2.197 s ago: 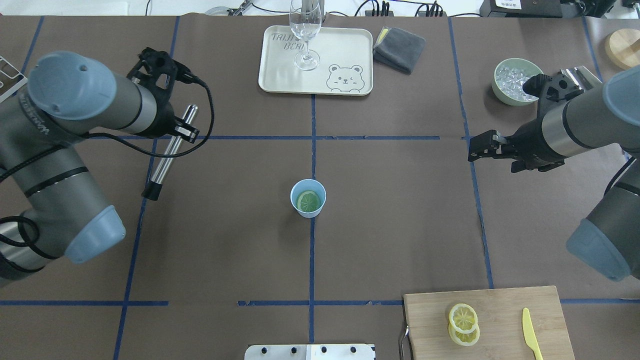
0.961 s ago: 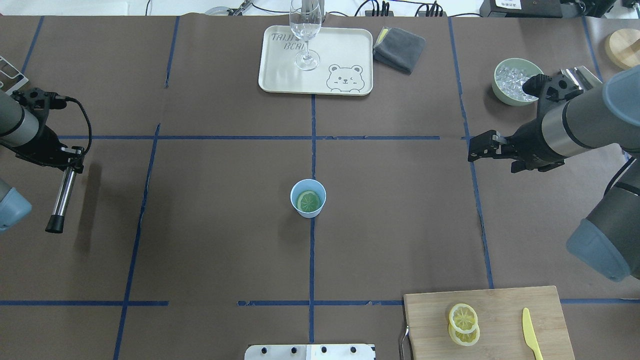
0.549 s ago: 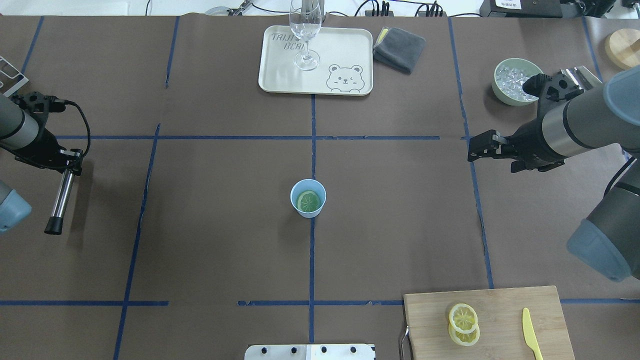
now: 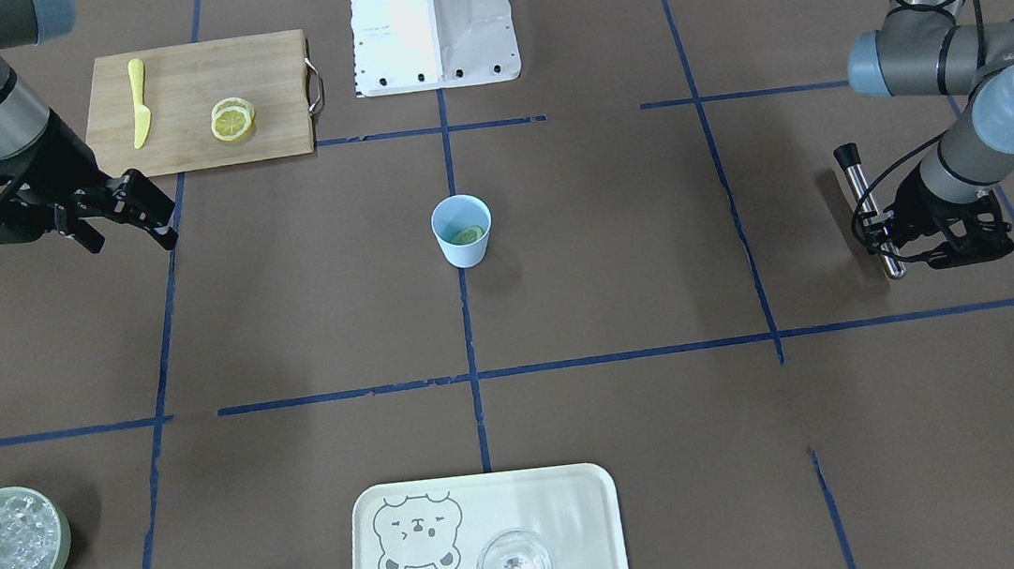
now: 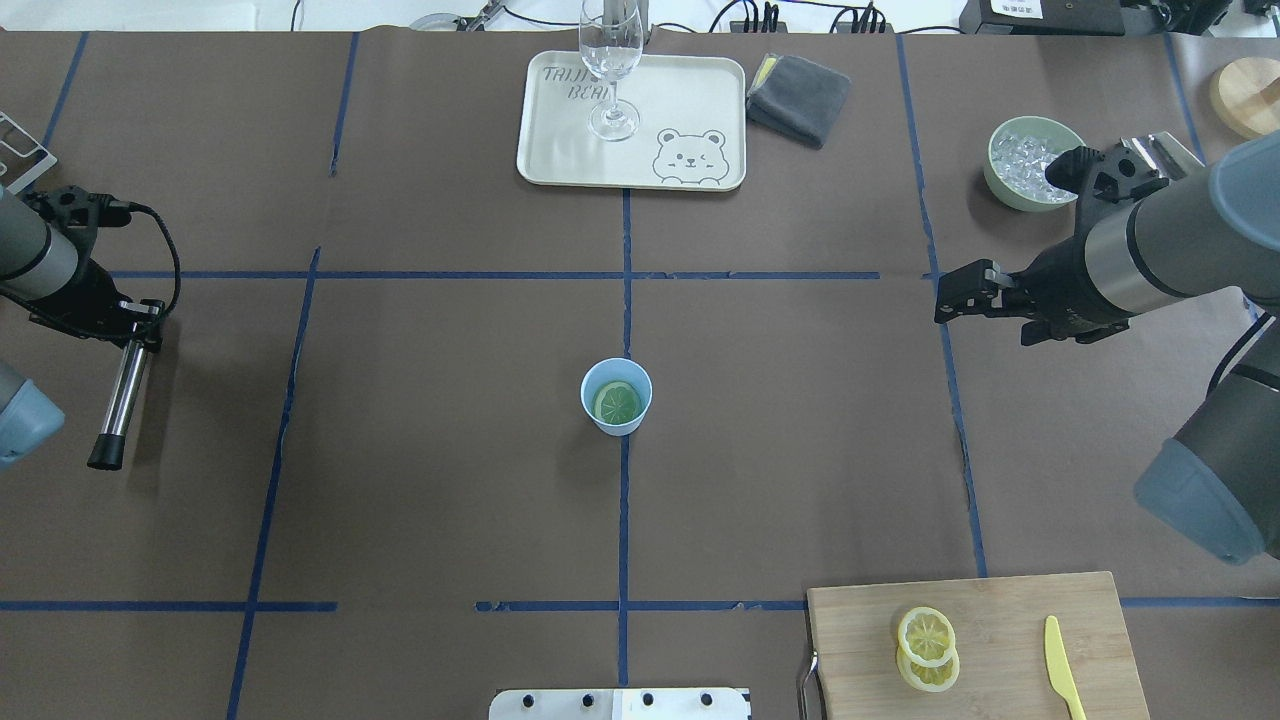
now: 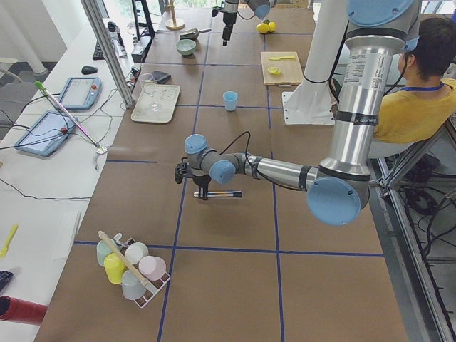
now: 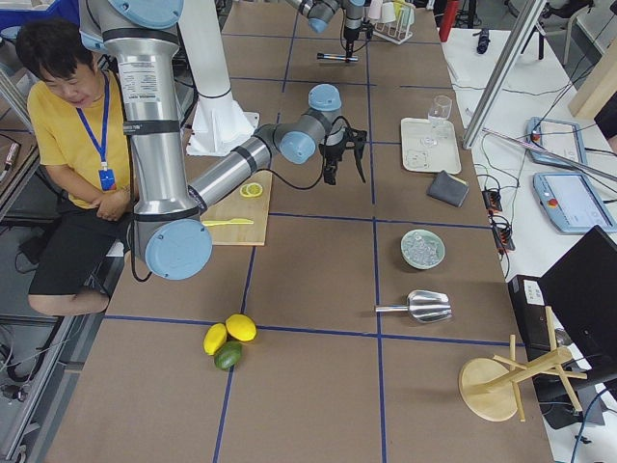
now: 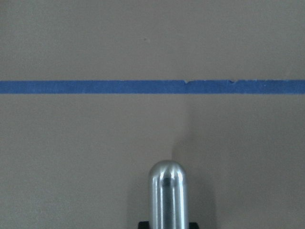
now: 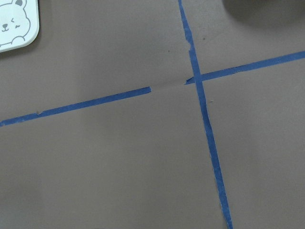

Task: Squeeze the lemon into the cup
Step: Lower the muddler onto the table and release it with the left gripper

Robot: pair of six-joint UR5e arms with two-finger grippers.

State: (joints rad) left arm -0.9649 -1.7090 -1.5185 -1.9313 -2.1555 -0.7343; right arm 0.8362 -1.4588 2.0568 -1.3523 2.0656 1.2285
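The light-blue cup (image 5: 616, 396) (image 4: 462, 230) stands upright at the table's centre. A lemon slice (image 5: 617, 402) (image 4: 468, 235) lies flat inside it. Two more lemon slices (image 5: 926, 634) (image 4: 232, 120) overlap on the wooden cutting board (image 5: 1000, 605). My left gripper (image 5: 135, 328) (image 4: 884, 235) is far to the cup's left, shut on a steel rod with a black tip (image 5: 119, 400) (image 4: 865, 207) (image 8: 167, 195), held level and low over the table. My right gripper (image 5: 945, 296) (image 4: 153, 220) is open and empty, far to the cup's right.
A cream tray (image 5: 700, 100) with a wine glass (image 5: 610, 70) stands at the back, a grey cloth (image 5: 798, 98) beside it. A green bowl of ice (image 5: 1022, 165) is back right. A yellow knife (image 5: 1063, 665) lies on the board.
My left arm has swung far out to the left with the steel rod, then nearly stopped. The right arm, the cup and the slices have not moved.
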